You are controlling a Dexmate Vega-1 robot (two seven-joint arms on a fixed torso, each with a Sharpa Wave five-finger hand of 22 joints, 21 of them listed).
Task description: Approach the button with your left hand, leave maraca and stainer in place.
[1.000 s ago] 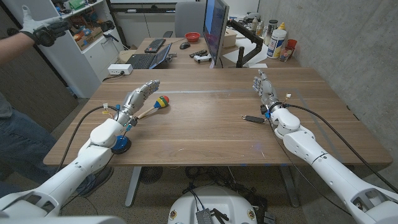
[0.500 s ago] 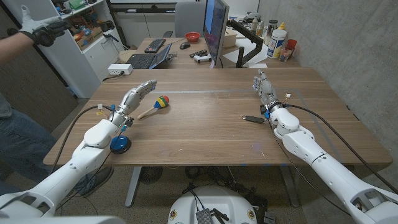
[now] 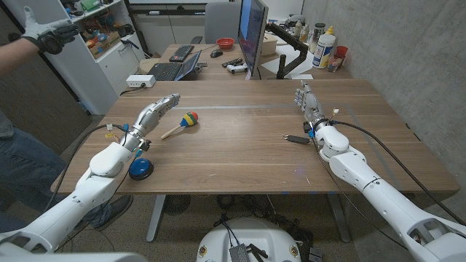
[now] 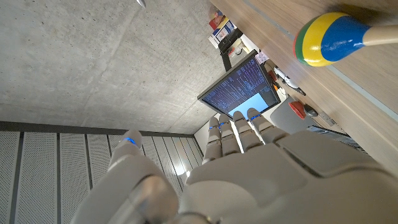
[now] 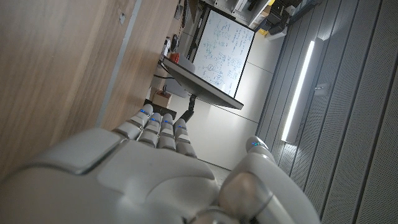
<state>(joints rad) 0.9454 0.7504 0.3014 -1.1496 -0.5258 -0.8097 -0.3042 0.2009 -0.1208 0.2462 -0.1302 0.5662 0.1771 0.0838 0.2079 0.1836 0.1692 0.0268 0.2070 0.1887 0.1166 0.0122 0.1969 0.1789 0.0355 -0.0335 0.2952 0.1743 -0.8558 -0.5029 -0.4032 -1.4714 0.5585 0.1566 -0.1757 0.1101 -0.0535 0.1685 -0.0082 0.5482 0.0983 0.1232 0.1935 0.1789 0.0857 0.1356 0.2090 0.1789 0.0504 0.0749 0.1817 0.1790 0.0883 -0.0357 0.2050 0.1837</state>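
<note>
Leftward the left arm has swung since a second ago, uncovering the button [image 3: 140, 169], which then lay under the forearm; the left hand [image 3: 154, 113] now hangs past it, fingers stretched out, slightly apart and holding nothing; the maraca [image 3: 181, 124] lies just beside those fingers, apart from them, where it lay before; the right hand [image 3: 309, 103] has not shifted, its fingers straight and close together, empty, over the table [image 3: 247, 145].

Approach is the step in hand, and I judge it not yet done; the button sits near the table's front edge, just beside the left forearm, behind the hand; the next move calls for drawing the hand back and down over it, clear of the maraca.

No strainer can I make out; no containers stand on this table, only a small dark object [image 3: 296, 138] near the right wrist.
</note>
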